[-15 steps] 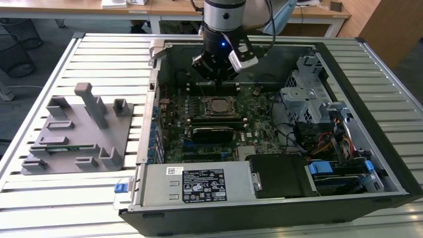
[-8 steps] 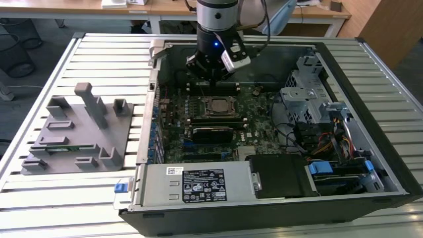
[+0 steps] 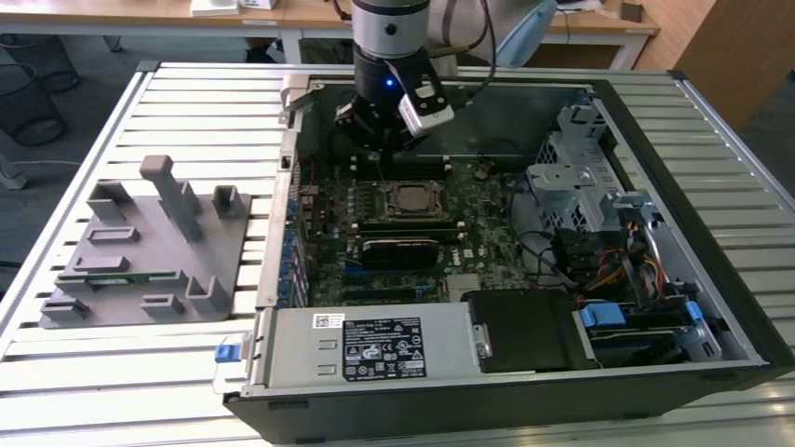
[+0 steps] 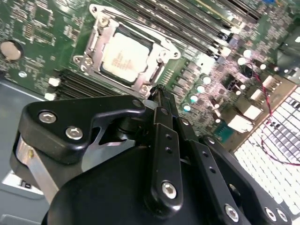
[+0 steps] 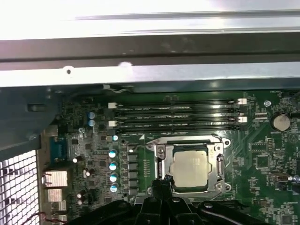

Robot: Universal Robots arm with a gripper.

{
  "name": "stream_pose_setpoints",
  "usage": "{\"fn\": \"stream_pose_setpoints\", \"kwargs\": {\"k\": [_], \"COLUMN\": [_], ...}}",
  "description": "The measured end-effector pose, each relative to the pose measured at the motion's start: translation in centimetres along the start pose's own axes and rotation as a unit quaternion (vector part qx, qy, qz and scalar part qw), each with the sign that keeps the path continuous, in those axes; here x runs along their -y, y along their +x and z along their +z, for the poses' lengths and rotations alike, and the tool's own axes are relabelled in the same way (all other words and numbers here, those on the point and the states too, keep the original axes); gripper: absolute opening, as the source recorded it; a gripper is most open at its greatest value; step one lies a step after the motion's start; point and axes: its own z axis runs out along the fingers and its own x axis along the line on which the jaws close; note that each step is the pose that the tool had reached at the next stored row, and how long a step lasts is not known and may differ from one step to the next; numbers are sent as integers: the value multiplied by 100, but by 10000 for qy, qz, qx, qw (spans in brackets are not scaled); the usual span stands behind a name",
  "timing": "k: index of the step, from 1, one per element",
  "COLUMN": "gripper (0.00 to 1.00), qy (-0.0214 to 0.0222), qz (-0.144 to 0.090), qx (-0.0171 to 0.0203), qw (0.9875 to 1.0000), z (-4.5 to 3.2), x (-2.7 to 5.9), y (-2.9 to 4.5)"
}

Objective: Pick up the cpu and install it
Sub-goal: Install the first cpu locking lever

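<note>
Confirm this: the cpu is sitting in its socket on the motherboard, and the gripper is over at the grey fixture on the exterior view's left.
Half right. The cpu does sit in the socket on the motherboard, as both wrist views show. But in the exterior view the gripper is inside the computer case, above the motherboard, not at the grey fixture.

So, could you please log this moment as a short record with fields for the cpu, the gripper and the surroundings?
cpu: silvery square chip seated inside the metal-framed socket on the motherboard, seen in both wrist views
gripper: inside the open computer case, above the board near the socket; holds nothing that shows
memory slots: long dark rows beside the socket
grey fixture: on the slatted table, at the exterior view's left of the case
</note>
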Motion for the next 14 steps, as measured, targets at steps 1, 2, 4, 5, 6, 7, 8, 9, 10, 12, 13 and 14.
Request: {"fn": "stream_pose_setpoints", "kwargs": {"k": [1,2,4,5,6,7,8,9,10,12,13,14], "gripper": [11,11,11,11,11,11,11,11,11,11,11,11], "qy": [0,0,0,0,0,0,0,-1,0,1,0,0], "qz": [0,1,1,0,0,0,1,1,1,1,1,1], "qx": [0,0,0,0,0,0,0,0,0,-1,0,0], "qw": [10000,10000,10000,10000,10000,10000,10000,10000,10000,10000,10000,10000], "z": [0,0,-1,0,0,-1,0,1,2,4,6,8], "x": [0,1,2,0,-3,-5,-8,-12,-18,-39,-51,-67], "y": [20,41,88,108,128,151,172,192,210,237,248,256]}}
